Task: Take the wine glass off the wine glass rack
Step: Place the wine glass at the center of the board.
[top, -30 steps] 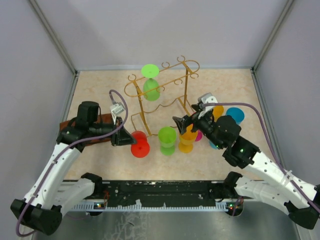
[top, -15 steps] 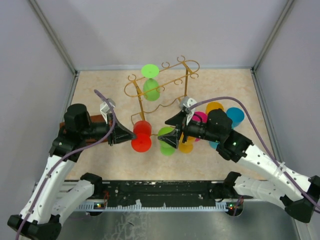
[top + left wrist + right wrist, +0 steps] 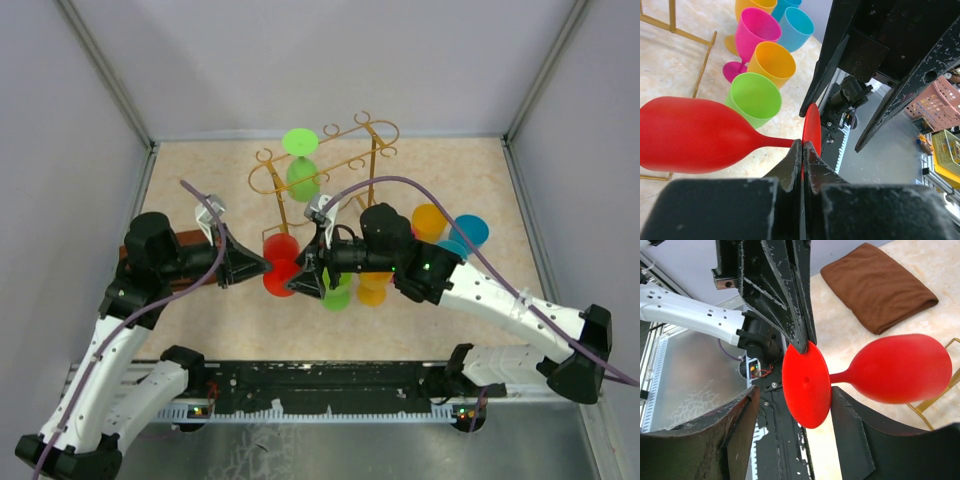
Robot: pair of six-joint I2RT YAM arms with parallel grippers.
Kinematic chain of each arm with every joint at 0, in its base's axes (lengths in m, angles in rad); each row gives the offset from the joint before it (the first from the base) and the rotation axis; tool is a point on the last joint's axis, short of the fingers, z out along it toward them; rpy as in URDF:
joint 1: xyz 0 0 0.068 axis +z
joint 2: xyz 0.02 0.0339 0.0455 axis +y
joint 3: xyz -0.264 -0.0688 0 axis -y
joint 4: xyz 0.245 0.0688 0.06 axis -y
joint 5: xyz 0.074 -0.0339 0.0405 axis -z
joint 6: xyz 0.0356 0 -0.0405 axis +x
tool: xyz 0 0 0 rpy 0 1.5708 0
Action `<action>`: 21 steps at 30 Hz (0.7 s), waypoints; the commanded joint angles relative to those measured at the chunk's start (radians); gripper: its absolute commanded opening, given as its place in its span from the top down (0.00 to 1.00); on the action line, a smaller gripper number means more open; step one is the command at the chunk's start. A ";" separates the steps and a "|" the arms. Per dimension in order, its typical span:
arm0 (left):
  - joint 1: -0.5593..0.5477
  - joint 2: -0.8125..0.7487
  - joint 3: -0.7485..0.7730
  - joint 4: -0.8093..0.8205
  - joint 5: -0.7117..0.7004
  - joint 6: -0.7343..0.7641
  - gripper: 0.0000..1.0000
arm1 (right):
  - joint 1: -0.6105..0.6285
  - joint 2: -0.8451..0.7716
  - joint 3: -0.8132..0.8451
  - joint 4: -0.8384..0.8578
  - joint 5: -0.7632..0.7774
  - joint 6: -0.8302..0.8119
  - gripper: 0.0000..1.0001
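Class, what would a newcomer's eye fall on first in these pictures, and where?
A red wine glass in mid-scene, its foot pinched in the shut left gripper while the right gripper, jaws open, flanks that foot. Behind, a green wine glass hangs upside down on the gold wine glass rack.

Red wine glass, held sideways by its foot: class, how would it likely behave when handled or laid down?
The red wine glass looks like matte plastic, so probably light and stiff rather than fragile. The left gripper pinches only the thin foot's edge, so it may pivot or slip. Laid sideways, its round bowl would likely roll.
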 commanded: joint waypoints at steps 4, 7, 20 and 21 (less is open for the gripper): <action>-0.004 -0.026 -0.013 0.038 -0.030 0.003 1.00 | 0.008 -0.008 0.035 0.024 0.038 -0.017 0.43; -0.005 -0.027 -0.015 0.040 -0.031 0.006 1.00 | 0.008 -0.008 0.038 0.024 0.042 -0.015 0.46; -0.005 -0.077 -0.052 0.062 -0.022 0.035 0.97 | 0.008 -0.025 0.022 0.062 -0.039 -0.011 1.00; -0.004 -0.084 -0.063 0.084 -0.016 0.021 0.96 | 0.008 -0.029 0.019 0.071 -0.045 -0.011 1.00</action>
